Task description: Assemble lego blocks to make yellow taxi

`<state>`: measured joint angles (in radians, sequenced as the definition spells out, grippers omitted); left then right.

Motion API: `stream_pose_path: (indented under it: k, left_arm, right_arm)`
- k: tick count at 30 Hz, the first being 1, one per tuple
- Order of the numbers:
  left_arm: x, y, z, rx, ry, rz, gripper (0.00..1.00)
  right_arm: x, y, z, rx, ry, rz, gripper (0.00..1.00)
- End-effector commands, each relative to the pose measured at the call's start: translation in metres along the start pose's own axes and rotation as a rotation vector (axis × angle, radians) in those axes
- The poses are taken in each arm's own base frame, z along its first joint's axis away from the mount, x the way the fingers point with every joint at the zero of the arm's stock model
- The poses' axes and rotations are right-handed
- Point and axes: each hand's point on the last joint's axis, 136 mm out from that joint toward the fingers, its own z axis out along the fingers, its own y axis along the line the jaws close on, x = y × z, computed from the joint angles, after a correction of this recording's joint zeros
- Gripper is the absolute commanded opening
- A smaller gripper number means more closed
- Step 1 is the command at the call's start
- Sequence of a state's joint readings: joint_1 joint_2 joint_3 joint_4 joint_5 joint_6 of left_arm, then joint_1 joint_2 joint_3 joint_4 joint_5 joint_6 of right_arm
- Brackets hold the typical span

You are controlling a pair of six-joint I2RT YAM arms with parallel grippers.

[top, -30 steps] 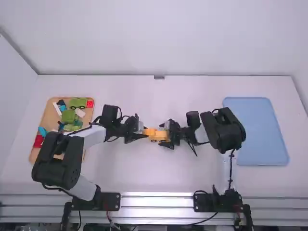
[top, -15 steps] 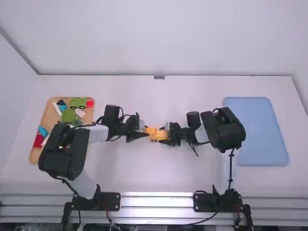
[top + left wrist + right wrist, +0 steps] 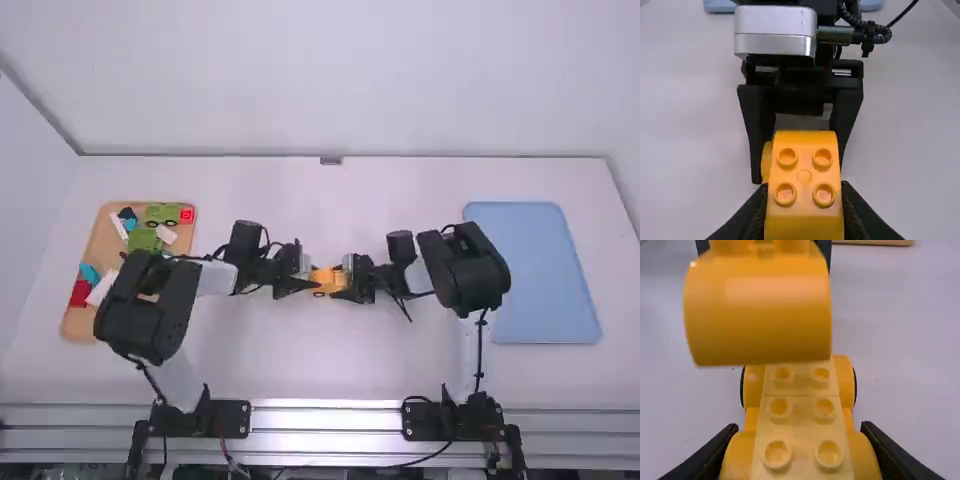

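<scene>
The yellow wheeled base (image 3: 800,410) stands on the white table, its right end clamped between the fingers of the right gripper (image 3: 345,284). Left of it, the left gripper (image 3: 309,281) pinches a yellow curved four-stud block (image 3: 805,175) by its sides, over the base's left end; whether the two touch I cannot tell. A blue tray (image 3: 545,275) lies well right of the base.

Pale back wall (image 3: 320,80) and side walls (image 3: 30,190) around a white table (image 3: 330,365), ribbed silvery rail (image 3: 325,424) in front.
</scene>
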<state>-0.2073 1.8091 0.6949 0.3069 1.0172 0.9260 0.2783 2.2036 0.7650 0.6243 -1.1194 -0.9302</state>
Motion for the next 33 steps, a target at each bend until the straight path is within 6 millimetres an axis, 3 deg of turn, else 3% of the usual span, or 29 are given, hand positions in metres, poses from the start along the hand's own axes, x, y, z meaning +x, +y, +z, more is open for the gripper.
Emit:
stream_pose_path:
  k: [1,10,20,33]
  left_arm:
    - [0.003,0.003,0.004,0.015,-0.011,-0.035,0.02]
    - [0.008,0.009,0.016,0.062,-0.019,-0.068,0.02]
    - [0.016,-0.008,0.018,0.117,0.024,-0.103,0.02]
    - [0.024,-0.012,0.029,0.102,0.094,-0.081,0.02]
  right_arm:
    - [0.005,0.003,0.004,-0.010,0.015,0.005,0.34]
    - [0.005,0.004,0.006,-0.015,0.016,0.003,0.34]
    - [0.005,0.004,0.006,-0.014,0.017,0.002,0.34]
    - [0.004,0.004,0.006,-0.016,0.014,0.002,0.34]
